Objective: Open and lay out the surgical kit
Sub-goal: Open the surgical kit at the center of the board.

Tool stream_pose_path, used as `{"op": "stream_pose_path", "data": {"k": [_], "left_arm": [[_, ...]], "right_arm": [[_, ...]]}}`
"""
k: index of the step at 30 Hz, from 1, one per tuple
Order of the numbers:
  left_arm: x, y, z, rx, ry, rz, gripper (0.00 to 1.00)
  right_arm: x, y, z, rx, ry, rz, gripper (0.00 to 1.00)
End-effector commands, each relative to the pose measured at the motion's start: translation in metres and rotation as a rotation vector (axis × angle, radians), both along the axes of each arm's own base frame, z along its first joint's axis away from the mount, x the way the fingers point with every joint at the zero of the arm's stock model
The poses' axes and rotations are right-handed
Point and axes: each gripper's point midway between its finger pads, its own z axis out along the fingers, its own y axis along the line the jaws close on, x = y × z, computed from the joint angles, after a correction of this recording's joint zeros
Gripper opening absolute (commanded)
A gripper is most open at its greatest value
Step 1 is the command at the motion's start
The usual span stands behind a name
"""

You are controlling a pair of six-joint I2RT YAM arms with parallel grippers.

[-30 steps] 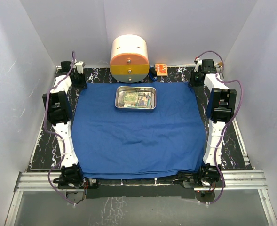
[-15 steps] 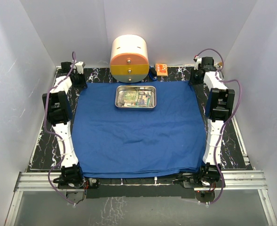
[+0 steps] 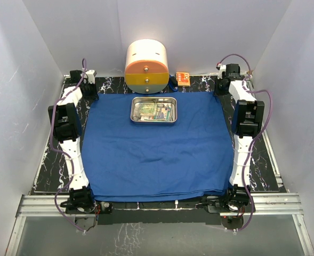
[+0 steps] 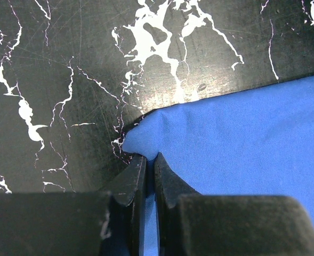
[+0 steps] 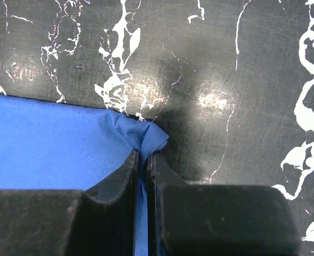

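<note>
Overhead, the blue cloth (image 3: 157, 154) lies spread almost flat over the black marbled surface (image 3: 49, 165). It fills the middle of the frame, and its far corners reach the two hands at upper left and upper right. Only the wrist views show the grips. The left hand (image 4: 150, 160) is closed, pinching a corner of the cloth that bulges out just past the fingertips at frame centre. The right hand (image 5: 143, 156) is likewise clamped on a bunched, folded corner. From above, both hands are too small to read. The steel tray (image 3: 154, 99) sits on the cloth near its far edge, upper centre, and holds a jumble of packets and small items (image 3: 155, 112) that cannot be told apart at this size. Just beyond that edge stand a round cream-and-orange container (image 3: 146, 66) and, to its right, a small orange box (image 3: 182, 78). Bare surface shows as narrow strips down both sides, where the arms lie, and beyond each gripped corner in the wrist views. The cloth's near edge ends just short of the arm bases at the bottom of the frame.
</note>
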Motion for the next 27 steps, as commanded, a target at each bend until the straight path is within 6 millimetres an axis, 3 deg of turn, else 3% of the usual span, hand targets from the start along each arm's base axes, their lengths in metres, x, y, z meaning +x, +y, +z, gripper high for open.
{"op": "stream_pose_path", "data": {"k": [1,4,7,11,15,18,24,25,27], "left_arm": [[-0.002,0.019,0.012,0.078,0.01,0.053,0.0],[-0.002,0.021,0.013,0.079,0.039,0.06,0.03],[-0.003,0.031,0.027,0.095,0.015,0.091,0.18],[0.0,0.046,0.077,0.141,-0.09,0.132,0.5],[-0.014,0.041,0.135,0.147,-0.172,0.112,0.73],[-0.043,0.029,0.159,0.129,-0.215,0.072,0.85],[-0.124,-0.01,0.195,0.097,-0.29,-0.104,0.91],[-0.138,-0.017,0.185,0.082,-0.26,-0.138,0.91],[-0.171,-0.033,0.183,0.061,-0.249,-0.219,0.91]], "right_arm": [[0.025,-0.018,0.047,-0.129,-0.139,-0.012,0.02],[0.026,-0.02,0.055,-0.141,-0.139,-0.013,0.16],[0.027,-0.023,0.081,-0.166,-0.17,-0.013,0.26],[0.02,-0.022,0.131,-0.176,-0.235,-0.009,0.43],[-0.006,-0.009,0.171,-0.153,-0.263,0.049,0.6],[-0.045,0.012,0.195,-0.118,-0.266,0.168,0.67],[-0.147,0.039,0.186,-0.114,-0.17,0.385,0.73],[-0.166,0.041,0.187,-0.13,-0.166,0.412,0.73],[-0.2,0.044,0.183,-0.155,-0.149,0.462,0.73]]}}
